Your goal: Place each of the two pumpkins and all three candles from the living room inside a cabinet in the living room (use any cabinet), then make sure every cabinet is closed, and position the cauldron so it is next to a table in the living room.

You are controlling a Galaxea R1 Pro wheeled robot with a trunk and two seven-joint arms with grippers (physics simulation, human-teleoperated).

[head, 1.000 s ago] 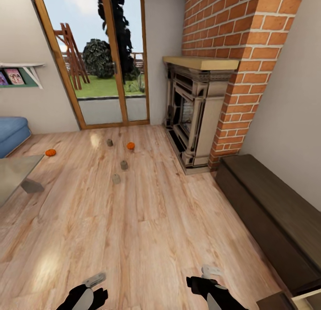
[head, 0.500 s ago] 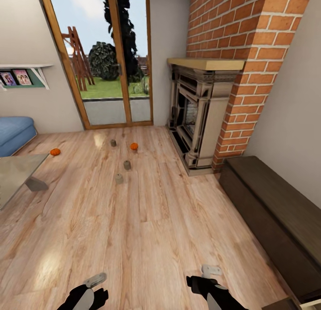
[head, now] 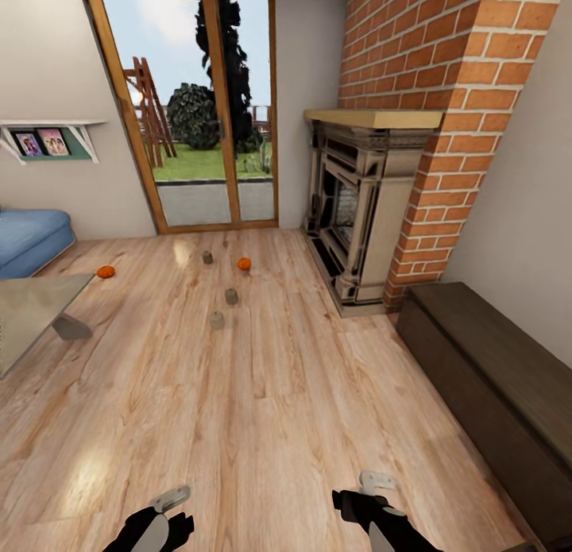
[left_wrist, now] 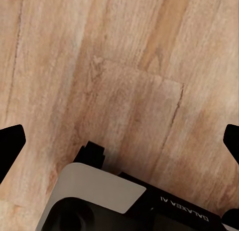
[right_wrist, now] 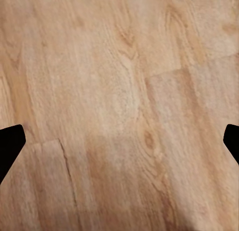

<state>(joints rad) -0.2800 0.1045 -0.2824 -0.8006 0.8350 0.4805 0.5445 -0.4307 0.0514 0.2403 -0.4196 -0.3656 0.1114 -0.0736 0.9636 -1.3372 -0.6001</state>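
Both claws, left claw (head: 171, 500) and right claw (head: 375, 482), are hanging wide and empty near the floor (head: 262, 409), likely because pumpkins (head: 244, 264) and candles (head: 216, 321) are lying far ahead, the cabinet (head: 492, 377) at right.
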